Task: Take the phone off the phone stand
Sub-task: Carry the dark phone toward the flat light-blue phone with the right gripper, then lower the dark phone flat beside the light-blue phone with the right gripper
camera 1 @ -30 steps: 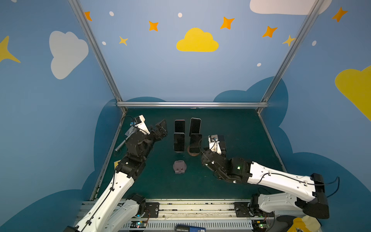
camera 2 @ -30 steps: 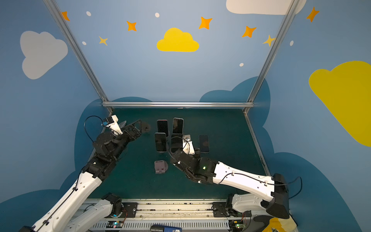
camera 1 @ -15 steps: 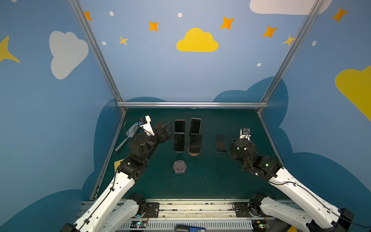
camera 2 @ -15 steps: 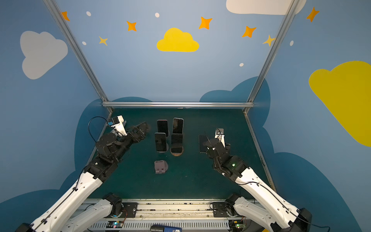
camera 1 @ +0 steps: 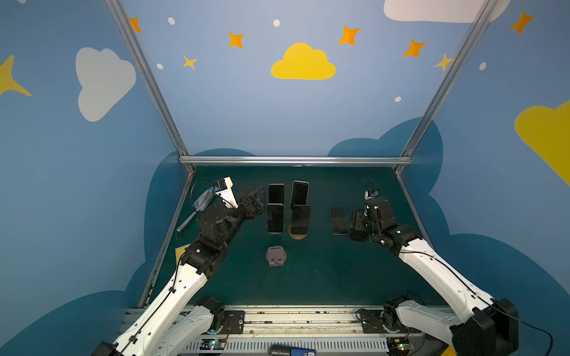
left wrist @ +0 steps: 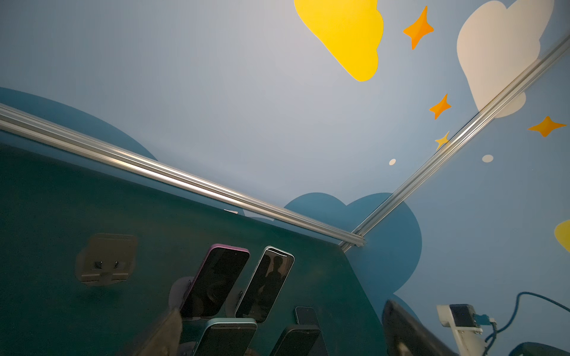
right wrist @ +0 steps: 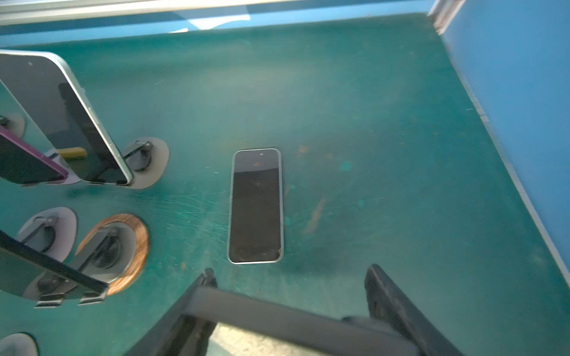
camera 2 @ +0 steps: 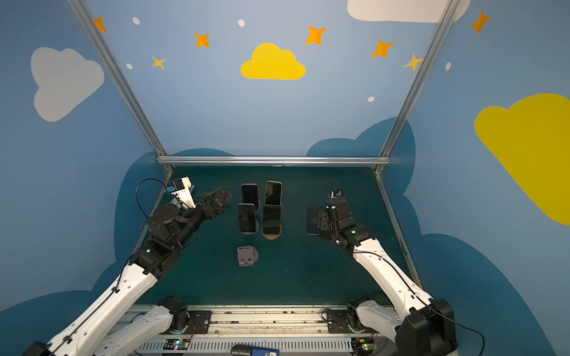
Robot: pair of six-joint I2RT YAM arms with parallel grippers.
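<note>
Mat [camera 1: 324, 277]: green, one phone [right wrist: 255, 206] lying flat.
Left gripper [camera 1: 255, 200]: spread wide, empty.
Right gripper [right wrist: 292, 272]: apart, holding a phone.

Almost nothing here can be read. The one candidate is a small white label [camera 1: 309, 354] on the blue device [camera 1: 294, 351] at the lower edge in both top views. Its two characters look like "50", but the frame cuts them and the reading is unsure. The circuit boards [camera 1: 212, 343] on the base rail carry markings too small to make out. The flat phone [right wrist: 255, 206] and the standing phones [left wrist: 216, 283] show dark screens only — reflections, with no legible writing or logo.
</note>
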